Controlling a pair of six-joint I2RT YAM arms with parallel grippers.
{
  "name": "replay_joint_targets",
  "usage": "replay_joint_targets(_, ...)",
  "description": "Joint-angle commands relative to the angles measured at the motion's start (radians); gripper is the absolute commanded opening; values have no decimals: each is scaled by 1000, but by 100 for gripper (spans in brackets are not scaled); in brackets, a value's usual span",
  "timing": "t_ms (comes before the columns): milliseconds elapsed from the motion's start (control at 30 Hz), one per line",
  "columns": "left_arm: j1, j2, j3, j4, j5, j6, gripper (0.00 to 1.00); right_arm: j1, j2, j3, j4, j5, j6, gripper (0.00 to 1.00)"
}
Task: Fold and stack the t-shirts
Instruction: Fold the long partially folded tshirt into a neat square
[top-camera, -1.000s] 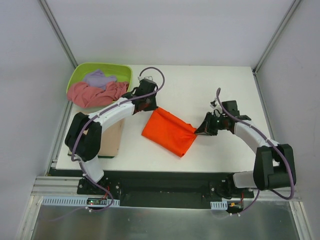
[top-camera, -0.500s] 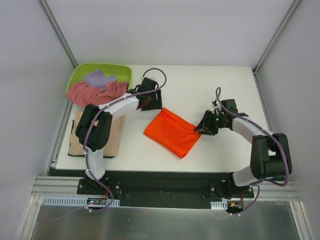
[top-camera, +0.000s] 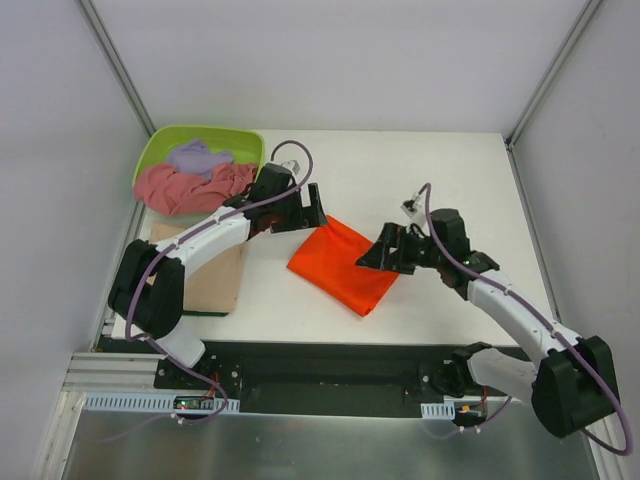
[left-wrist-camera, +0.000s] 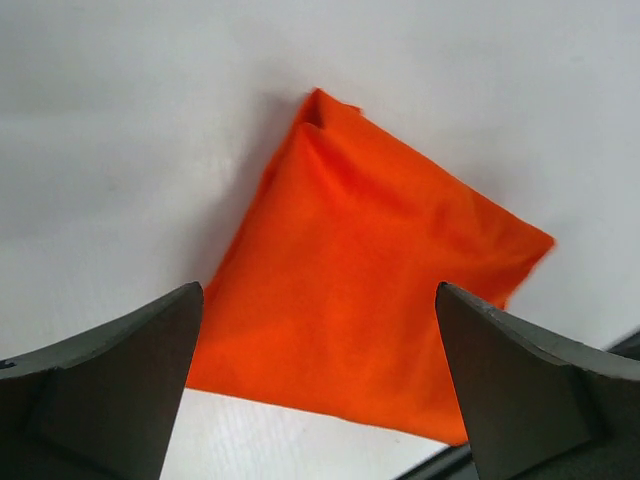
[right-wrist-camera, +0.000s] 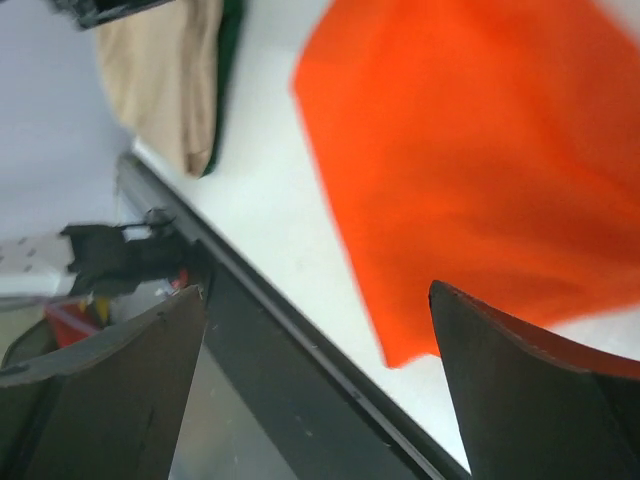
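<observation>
Shifted left since a second ago with the right end effector (top-camera: 372, 256), off the right corner of the orange t-shirt (top-camera: 340, 262) and in over its right edge, just right of centre in the top view. Let go, too: jaws wide apart in the right wrist view, nothing pinched, only orange cloth filling the upper right beyond the right fingers (right-wrist-camera: 120, 390). Edged a touch down the top view as well with the left end effector (top-camera: 311, 205), now at the cloth's upper-left corner. Spread wide there also, going by the left wrist view, with the folded orange shape lying flat on the white table (top-camera: 450, 180), framed between the left fingers (left-wrist-camera: 110, 390) and gripped by neither. Not touching the cloth but well above it. Over to the upper left of the top view: lime-green tub (top-camera: 148, 165) at the table's corner, holding the pink t-shirt (top-camera: 180, 188) with the lavender t-shirt (top-camera: 197, 157) on top. Down the left edge, partly under the left arm, the tan t-shirt (top-camera: 215, 285), flat and well apart from the orange one.
</observation>
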Motion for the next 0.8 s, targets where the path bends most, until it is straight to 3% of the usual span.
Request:
replay_joint_targets(0,-1,27,-46,183,316,-65,99,173,35,-87,378,-91,197,96)
replay_joint_targets(167,0,173,-14,226,434,-117,99,251,179,-124,528,-37,239,96)
replay_joint_targets(433,0,187,-110,225,324,-131,99,241,249,-239,514,-8,243,96)
replay_joint_targets(667,-4,103,-252,211,313,-152,99,93,215,-342,454,-26,197,96)
replay_joint_targets(767,-12,40,-333,199,316,-174,99,22,183,-321,330,-36,112,96)
